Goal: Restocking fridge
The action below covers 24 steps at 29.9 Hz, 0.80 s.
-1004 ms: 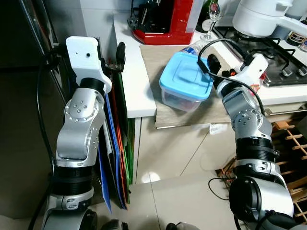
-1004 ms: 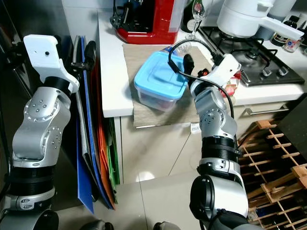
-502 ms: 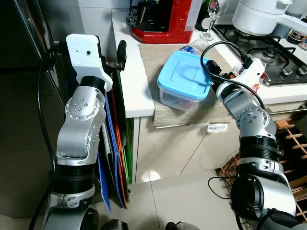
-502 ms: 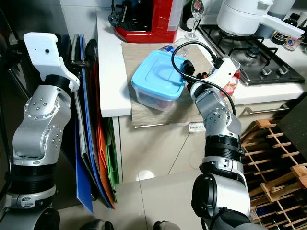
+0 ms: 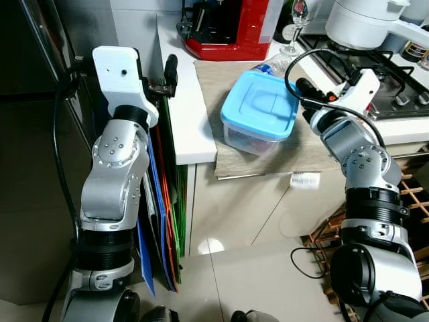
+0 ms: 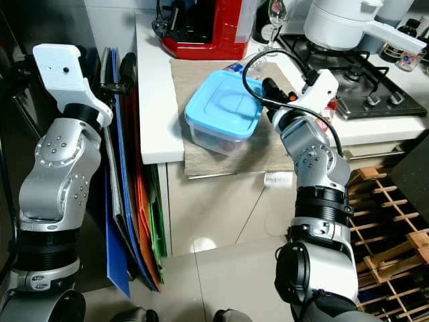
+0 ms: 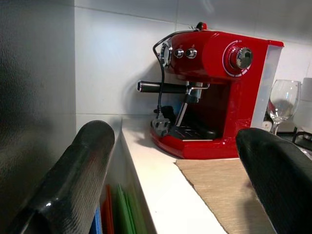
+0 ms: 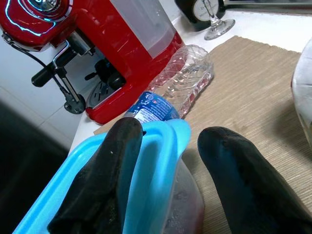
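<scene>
Here, a clear plastic food container with a light-blue snap-on lid [image 5: 260,112] sits on a beige woven table runner [image 5: 231,84] that covers the white kitchen counter [image 5: 184,117], close to the counter's front edge. The right gripper [image 8: 168,178] is at the container's far corner, its two black fingers spread: one finger [image 8: 105,187] is just beside the blue lid's rim, the other [image 8: 243,185] stands off the container's side, over the runner. They are not pinched on it.

Just behind the container a clear, ribbed plastic water bottle [image 8: 181,80] lies on its side on the runner; its blue label [image 8: 148,111] carries white writing too small to read. Behind that stands a glossy red espresso machine [image 7: 214,92] with chrome dials and a black portafilter handle; no brand name is legible on it. A stemmed wine glass [image 7: 282,102] stands beside the machine, and a white lidded pot [image 5: 365,23] rests on the steel gas hob [image 5: 395,80].

The left gripper [image 7: 180,195] is held up beside the counter's end, its fingers wide apart and holding nothing, above a row of blue, orange and green flat folders [image 5: 161,201] wedged between the counter and the dark fridge side [image 5: 33,168]. A small white tag [image 5: 305,180] with unreadable print hangs from the runner's front edge.
</scene>
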{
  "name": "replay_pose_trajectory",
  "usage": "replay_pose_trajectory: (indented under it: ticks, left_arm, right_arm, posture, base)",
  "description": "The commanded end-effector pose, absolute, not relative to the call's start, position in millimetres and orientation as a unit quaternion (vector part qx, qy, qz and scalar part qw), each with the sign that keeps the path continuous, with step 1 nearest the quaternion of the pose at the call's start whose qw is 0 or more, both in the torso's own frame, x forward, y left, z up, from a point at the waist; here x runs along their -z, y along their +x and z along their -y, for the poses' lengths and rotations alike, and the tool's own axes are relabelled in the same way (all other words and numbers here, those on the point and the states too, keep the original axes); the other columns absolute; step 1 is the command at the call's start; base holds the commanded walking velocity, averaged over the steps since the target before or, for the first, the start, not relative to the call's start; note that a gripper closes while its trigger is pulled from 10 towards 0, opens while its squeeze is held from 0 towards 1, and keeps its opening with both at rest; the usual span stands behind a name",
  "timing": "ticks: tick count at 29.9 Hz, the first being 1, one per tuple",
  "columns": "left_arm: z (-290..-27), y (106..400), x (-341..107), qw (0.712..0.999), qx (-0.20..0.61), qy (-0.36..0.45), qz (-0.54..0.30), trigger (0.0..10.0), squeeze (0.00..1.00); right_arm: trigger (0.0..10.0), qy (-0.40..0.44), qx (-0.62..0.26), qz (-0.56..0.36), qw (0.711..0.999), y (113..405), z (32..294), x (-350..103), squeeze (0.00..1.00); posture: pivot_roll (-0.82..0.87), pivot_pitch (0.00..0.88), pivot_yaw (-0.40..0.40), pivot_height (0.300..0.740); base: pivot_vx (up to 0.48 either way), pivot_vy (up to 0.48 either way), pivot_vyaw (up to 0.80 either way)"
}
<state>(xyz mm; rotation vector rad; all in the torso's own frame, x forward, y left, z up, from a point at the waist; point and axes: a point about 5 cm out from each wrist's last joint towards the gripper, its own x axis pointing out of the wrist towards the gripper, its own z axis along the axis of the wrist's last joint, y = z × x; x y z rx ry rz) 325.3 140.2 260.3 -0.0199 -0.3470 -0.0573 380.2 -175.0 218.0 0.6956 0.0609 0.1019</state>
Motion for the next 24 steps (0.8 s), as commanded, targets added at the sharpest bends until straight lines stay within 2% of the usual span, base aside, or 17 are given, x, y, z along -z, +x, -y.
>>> replay_pose_trajectory:
  ticks: [1,7,12,20,21,22,23,24]
  left_arm:
    - [-138,328,-262,0.985,0.03,-0.014,0.17,10.0,0.0]
    - [-137,329,-262,0.985,0.029,-0.015,0.169,10.0,0.0]
    - [-138,329,-261,0.985,0.027,-0.016,0.168,10.0,0.0]
    - [-136,330,-259,0.986,0.031,-0.021,0.163,10.0,0.0]
    - [-134,330,-256,0.987,0.038,-0.017,0.156,10.0,0.0]
    - [-134,330,-256,0.987,0.038,-0.017,0.156,10.0,0.0]
    - [-131,329,-252,0.988,0.047,-0.023,0.143,10.0,0.0]
    - [-127,324,-246,0.989,0.059,-0.031,0.131,10.0,0.0]
  right_arm:
    - [0.0,0.34,-0.056,-0.02,0.938,379,175,-224,0.18]
    - [0.0,0.33,-0.047,0.007,0.943,379,179,-227,0.18]
    - [0.0,0.234,-0.044,0.138,0.961,370,186,-267,0.19]
    - [0.0,0.135,-0.004,0.141,0.981,369,195,-262,0.15]
    - [0.0,0.101,0.004,0.143,0.985,368,196,-259,0.0]
    - [0.0,0.101,0.004,0.143,0.985,368,196,-259,0.0]
    - [5.7,0.063,0.012,0.149,0.987,363,198,-254,0.0]
    - [10.0,0.023,0.033,0.169,0.985,352,201,-251,0.0]
  posture:
    - [0.0,0.052,-0.085,0.74]
    - [0.0,0.048,-0.088,0.74]
    - [0.0,0.045,-0.089,0.74]
    - [-0.01,0.044,-0.094,0.74]
    - [-0.01,0.044,-0.094,0.74]
    - [-0.01,0.044,-0.094,0.74]
    - [-0.01,0.045,-0.096,0.74]
    - [-0.01,0.047,-0.096,0.74]
  base:
    - [0.0,0.0,0.0]
    - [0.0,0.0,0.0]
    - [0.0,0.0,0.0]
    - [0.0,0.0,0.0]
    - [0.0,0.0,0.0]
    - [0.0,0.0,0.0]
    - [0.0,0.0,0.0]
    - [0.0,0.0,0.0]
